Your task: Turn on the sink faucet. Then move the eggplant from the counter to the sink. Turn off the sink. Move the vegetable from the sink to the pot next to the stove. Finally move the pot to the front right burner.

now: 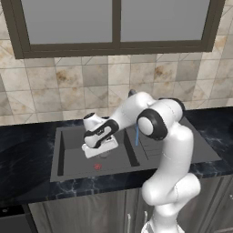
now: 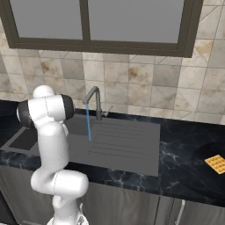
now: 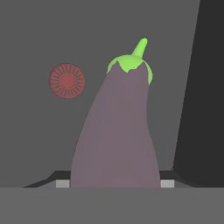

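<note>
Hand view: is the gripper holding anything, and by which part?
The eggplant, gripped at its wide lower end between the finger tips of the gripper; its green stem end points away, over the sink.

The sink (image 1: 68, 154) floor is bare around the red drain mark (image 1: 97, 166), so there is room there. The faucet (image 2: 94, 102) and its blue water stream (image 2: 88, 123) stand by the sink's back edge. The counter (image 2: 184, 154) corner holds a golden waffle (image 2: 216, 163).

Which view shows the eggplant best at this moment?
The hand view: the eggplant fills the middle, green stem up, between the gripper's fingertips, above the sink floor beside the red drain mark. In the left base view the hand hides it; the right base view gives no sight of it.
</note>
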Robot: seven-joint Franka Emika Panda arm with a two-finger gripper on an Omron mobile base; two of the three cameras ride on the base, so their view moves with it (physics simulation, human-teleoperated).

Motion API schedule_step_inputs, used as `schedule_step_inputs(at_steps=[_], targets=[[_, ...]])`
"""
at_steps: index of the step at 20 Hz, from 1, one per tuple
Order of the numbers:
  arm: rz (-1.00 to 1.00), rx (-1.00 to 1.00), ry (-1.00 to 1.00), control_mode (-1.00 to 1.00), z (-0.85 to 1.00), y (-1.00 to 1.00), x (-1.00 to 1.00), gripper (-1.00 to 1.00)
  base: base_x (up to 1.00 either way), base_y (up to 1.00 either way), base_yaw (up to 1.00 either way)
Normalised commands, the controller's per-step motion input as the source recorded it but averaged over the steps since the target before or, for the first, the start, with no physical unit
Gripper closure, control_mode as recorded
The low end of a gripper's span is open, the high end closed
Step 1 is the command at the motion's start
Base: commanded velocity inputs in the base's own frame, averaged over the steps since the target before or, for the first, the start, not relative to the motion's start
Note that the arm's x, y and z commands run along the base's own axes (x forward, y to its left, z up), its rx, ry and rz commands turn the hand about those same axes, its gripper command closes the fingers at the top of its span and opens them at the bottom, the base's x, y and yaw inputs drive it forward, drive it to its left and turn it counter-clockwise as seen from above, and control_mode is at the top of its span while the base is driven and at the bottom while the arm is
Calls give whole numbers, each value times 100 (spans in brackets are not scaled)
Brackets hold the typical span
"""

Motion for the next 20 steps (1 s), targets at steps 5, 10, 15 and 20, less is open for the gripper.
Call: schedule_step_inputs(at_steps=[5, 10, 15, 20], targets=[[0, -1, 6, -100, -20, 1, 9, 100, 0, 0, 0], [0, -1, 4, -100, -26, 1, 16, 100, 0, 0, 0], [0, 0, 7, -100, -24, 6, 33, 100, 0, 0, 0], [0, -1, 8, -100, -26, 10, 37, 100, 0, 0, 0]])
